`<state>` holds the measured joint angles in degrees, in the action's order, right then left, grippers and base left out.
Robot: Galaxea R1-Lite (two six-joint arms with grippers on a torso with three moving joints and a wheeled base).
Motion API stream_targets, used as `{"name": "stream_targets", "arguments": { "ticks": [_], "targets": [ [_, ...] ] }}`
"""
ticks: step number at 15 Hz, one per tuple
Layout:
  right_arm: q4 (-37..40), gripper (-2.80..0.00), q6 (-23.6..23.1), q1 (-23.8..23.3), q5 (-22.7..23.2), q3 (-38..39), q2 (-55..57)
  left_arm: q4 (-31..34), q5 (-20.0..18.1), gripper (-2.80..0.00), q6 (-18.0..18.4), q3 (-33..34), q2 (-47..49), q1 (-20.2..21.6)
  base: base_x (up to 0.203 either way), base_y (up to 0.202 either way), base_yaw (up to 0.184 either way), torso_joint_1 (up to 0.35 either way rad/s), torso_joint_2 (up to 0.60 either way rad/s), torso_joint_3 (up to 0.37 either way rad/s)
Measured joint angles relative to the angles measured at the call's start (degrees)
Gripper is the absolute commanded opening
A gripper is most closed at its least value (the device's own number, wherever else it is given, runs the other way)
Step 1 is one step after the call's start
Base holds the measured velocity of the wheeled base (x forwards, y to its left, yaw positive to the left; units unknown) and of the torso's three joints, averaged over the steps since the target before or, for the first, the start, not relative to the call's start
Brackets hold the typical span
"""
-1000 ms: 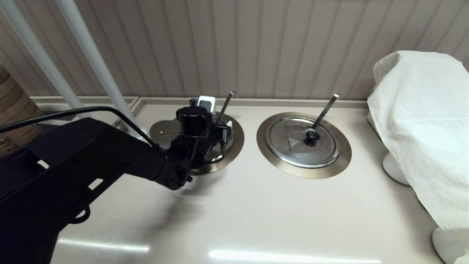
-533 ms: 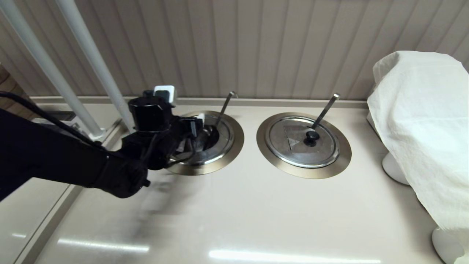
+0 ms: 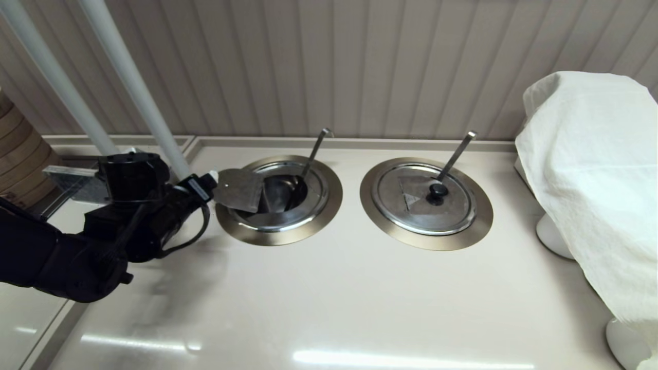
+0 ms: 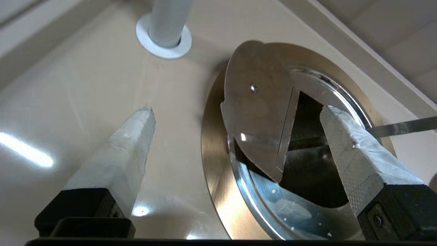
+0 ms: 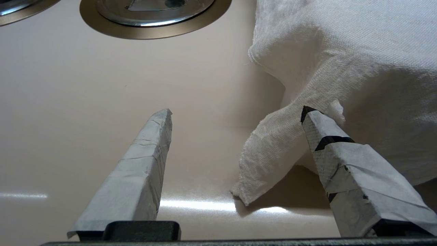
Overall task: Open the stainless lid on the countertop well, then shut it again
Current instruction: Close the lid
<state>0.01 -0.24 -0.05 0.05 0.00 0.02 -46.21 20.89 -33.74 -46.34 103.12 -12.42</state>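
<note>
Fingers spread wide and empty, the left gripper [image 4: 235, 112] sits beside the countertop well [image 3: 279, 200], clear of the stainless lid [image 3: 240, 189], which leans propped on the rim's left side, leaving the well open, apparently for reclosing. A thin handle [image 3: 314, 149] juts up from the well, likely in the way. The twin lid [image 3: 424, 198] stays shut. The right gripper [image 5: 235, 112], parked by the white cloth [image 5: 341, 68], is also open and holds nothing.

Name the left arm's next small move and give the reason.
Probably bring the left gripper back to the stainless lid. Its open fingers hold nothing, and the lid stands tilted up at the left of the countertop well, leaving the well uncovered, so closing remains.
</note>
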Motion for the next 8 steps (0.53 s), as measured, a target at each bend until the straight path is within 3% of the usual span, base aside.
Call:
{"name": "stream_targets", "arguments": {
  "ticks": [2, 8],
  "targets": [
    [0.02, 0.0, 0.01, 0.0, 0.0, 0.0, 0.0, -0.25, -2.34, 0.0, -1.63, -0.12, 2.12, 0.61, 0.0, 0.0, 0.0, 0.0, 0.0, 0.0],
    [-0.01, 0.0, 0.0, 0.05, 0.02, 0.0, 0.0, -2.01, -7.98, 0.0, -1.65, -6.61, 8.81, 0.81, 0.0, 0.0, 0.0, 0.0, 0.0, 0.0]
  ]
}}
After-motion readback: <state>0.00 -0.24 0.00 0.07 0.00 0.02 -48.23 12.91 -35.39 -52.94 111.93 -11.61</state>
